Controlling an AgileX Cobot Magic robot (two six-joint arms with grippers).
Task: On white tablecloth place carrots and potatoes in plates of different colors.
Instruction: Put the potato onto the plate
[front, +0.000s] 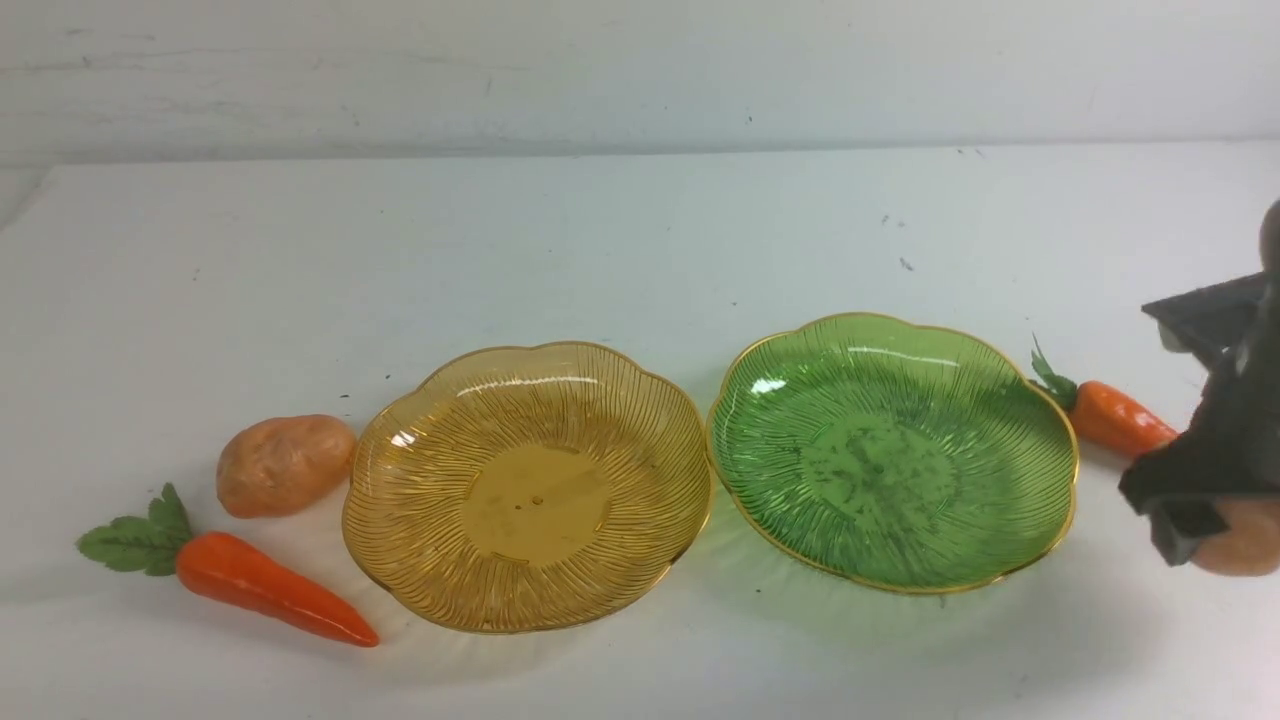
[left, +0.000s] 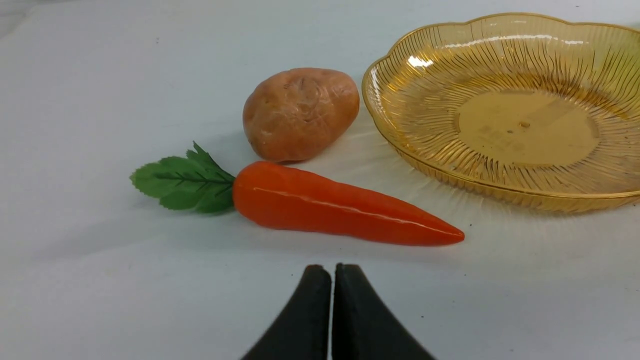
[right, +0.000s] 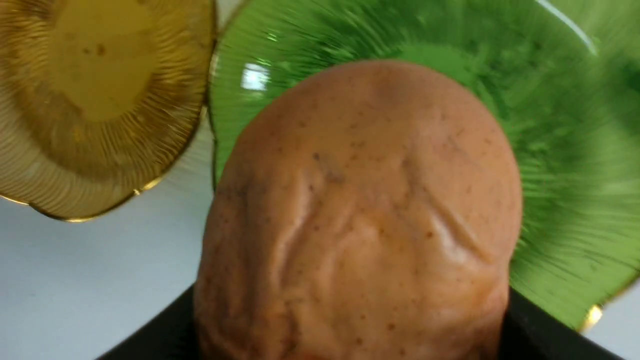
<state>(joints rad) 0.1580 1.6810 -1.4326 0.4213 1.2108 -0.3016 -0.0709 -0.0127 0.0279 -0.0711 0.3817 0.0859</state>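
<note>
Right fingers (right: 540, 340) pinch a potato (right: 360, 210) near the green plate (right: 565, 165); our left fingers (left: 307, 315) rest pressed together. We fear its glossy skin slipping free early and the potato rolling off the rim.

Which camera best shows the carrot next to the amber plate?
The left wrist view: the carrot lies whole and large, leaves to tip, just ahead of the shut left tool. The front view shows it whole but smaller, at lower left. The right wrist view misses it, filled by the potato in the right tool.
</note>
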